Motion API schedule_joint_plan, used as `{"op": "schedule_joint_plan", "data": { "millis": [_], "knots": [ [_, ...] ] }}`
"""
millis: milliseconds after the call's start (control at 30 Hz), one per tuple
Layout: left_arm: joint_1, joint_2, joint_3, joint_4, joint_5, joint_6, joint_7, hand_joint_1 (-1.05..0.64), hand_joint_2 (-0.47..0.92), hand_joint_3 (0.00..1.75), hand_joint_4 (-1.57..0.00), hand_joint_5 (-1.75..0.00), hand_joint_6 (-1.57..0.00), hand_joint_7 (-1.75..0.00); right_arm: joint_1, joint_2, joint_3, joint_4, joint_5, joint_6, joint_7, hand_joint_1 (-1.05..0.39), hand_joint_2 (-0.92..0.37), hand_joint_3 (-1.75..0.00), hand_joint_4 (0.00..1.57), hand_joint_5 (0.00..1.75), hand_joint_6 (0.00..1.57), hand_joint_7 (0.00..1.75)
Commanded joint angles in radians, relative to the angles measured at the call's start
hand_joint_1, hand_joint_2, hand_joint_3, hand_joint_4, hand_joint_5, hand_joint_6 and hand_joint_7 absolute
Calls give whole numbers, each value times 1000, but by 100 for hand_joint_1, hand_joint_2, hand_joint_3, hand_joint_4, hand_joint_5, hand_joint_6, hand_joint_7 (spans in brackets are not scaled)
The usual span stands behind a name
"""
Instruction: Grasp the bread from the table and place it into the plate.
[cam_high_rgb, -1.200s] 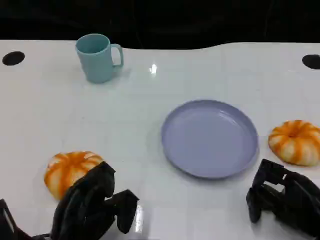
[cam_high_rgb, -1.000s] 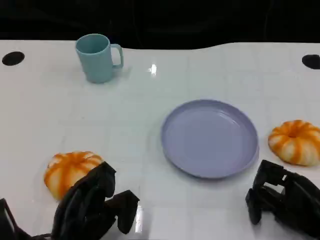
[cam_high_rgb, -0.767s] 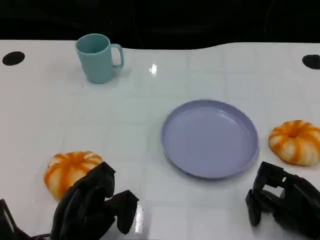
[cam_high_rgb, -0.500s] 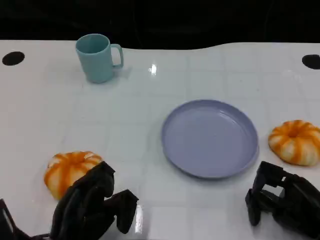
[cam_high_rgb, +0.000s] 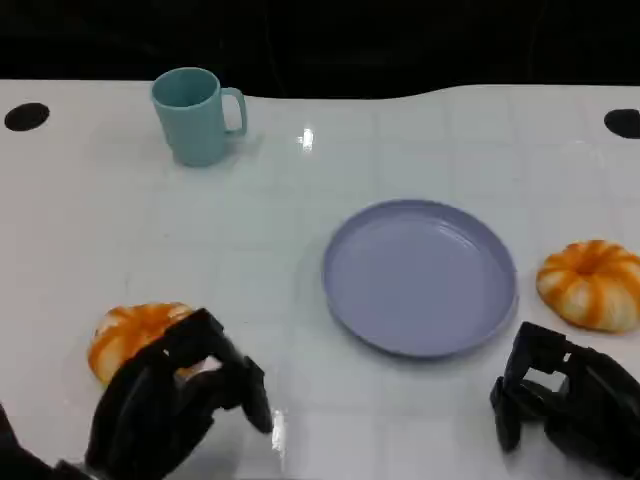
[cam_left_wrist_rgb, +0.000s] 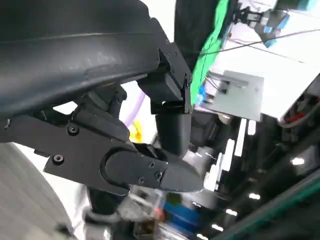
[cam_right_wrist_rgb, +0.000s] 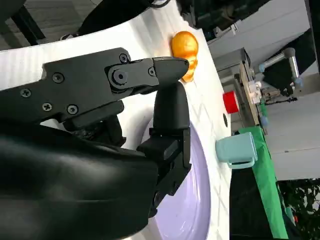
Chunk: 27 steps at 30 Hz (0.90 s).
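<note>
The task has barely begun: the lavender plate (cam_high_rgb: 418, 275) at centre right holds nothing. One bread (cam_high_rgb: 130, 335) lies on the tabletop (cam_high_rgb: 300, 200) at lower left, partly behind the empty, mostly closed left hand (cam_high_rgb: 175, 405). Another bread (cam_high_rgb: 592, 284) sits right of the plate, above the empty right hand (cam_high_rgb: 560, 400), whose fingers are loosely curled.

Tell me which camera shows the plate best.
The head view: the whole purple plate lies face-up in full, empty, between the two breads. The right wrist view catches just part of it behind the right hand. In the left wrist view I cannot make it out.
</note>
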Motion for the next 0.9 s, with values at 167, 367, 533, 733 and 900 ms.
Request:
{"op": "schedule_joint_plan", "data": {
  "millis": [167, 367, 533, 733, 900],
  "knots": [
    [55, 107, -55, -168, 366, -221, 215, -73, 92, 14, -43, -111, -50, -61, 0, -8, -9, 10, 7, 0, 13, -58, -92, -20, 73, 175, 62, 163],
    [111, 207, -86, -361, 689, -211, 386, -65, 92, 7, -22, -98, -43, -41, -2, -8, -10, 12, 4, 18, 6, -58, -92, -18, 74, 175, 63, 164],
    [129, 288, -91, -473, 952, -207, 502, -60, 91, 4, -22, -92, -42, -33, -7, -7, -10, 17, 0, 10, 2, -59, -92, -20, 74, 175, 63, 163],
    [145, 372, -127, -634, 1353, -76, 522, -63, 91, 1, -9, -77, -37, -20, -9, -1, -10, 13, 4, 20, 0, -59, -92, -18, 74, 175, 63, 162],
    [124, 412, -180, -690, 1571, 25, 466, -62, 82, 0, -1, -71, -35, -14, -8, 0, -8, 12, -1, 13, -4, -60, -92, -18, 75, 175, 64, 162]
  ]
}}
